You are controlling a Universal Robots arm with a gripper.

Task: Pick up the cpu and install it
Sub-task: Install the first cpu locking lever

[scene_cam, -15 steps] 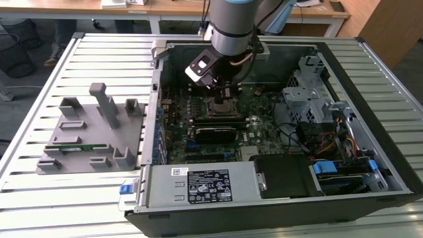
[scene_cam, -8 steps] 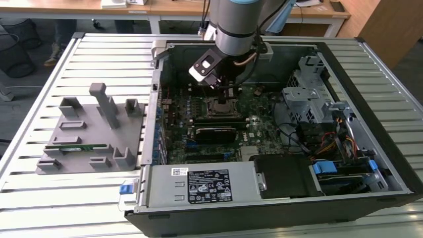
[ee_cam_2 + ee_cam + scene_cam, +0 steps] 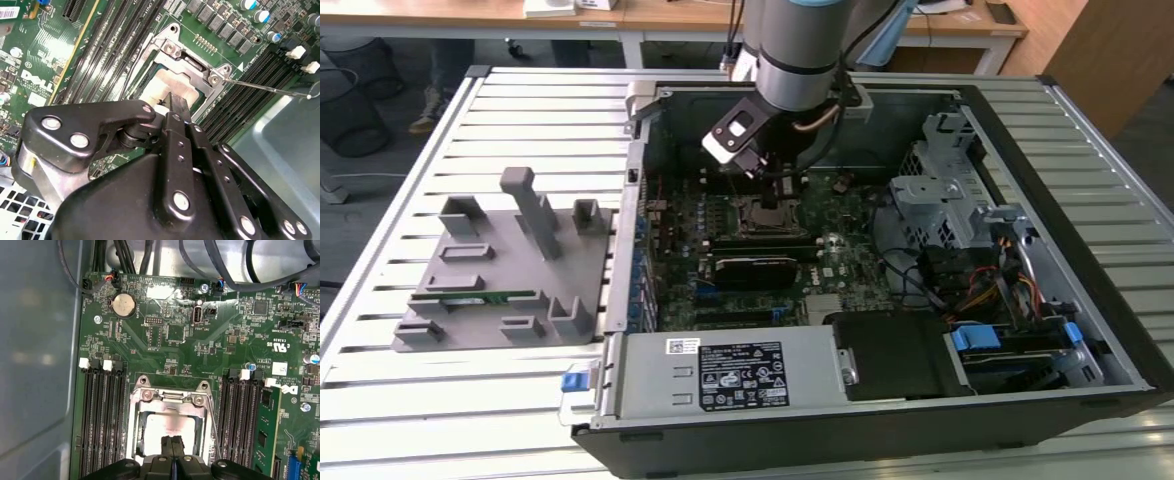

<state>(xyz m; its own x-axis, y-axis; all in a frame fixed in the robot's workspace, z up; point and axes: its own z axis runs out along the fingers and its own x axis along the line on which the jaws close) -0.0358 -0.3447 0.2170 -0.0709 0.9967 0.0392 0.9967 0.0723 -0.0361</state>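
found cpu [image 3: 165,432] lying flat inside the motherboard socket frame [image 3: 167,397], gripper [image 3: 172,446] poised close over its silvery top, fingers pressed together on nothing; judged placement done, clamping not yet, going by retention lever [image 3: 270,87] jutting aside, apparently unlatched.

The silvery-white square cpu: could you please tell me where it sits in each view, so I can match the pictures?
First wrist view: the silvery-white square cpu sits inside the metal socket frame, at the tips of the shut gripper.
Second wrist view: cpu inside the same frame, beyond the tips.
Exterior view: under the gripper, within that frame; too small to make out.
Shared landmark: the socket frame.
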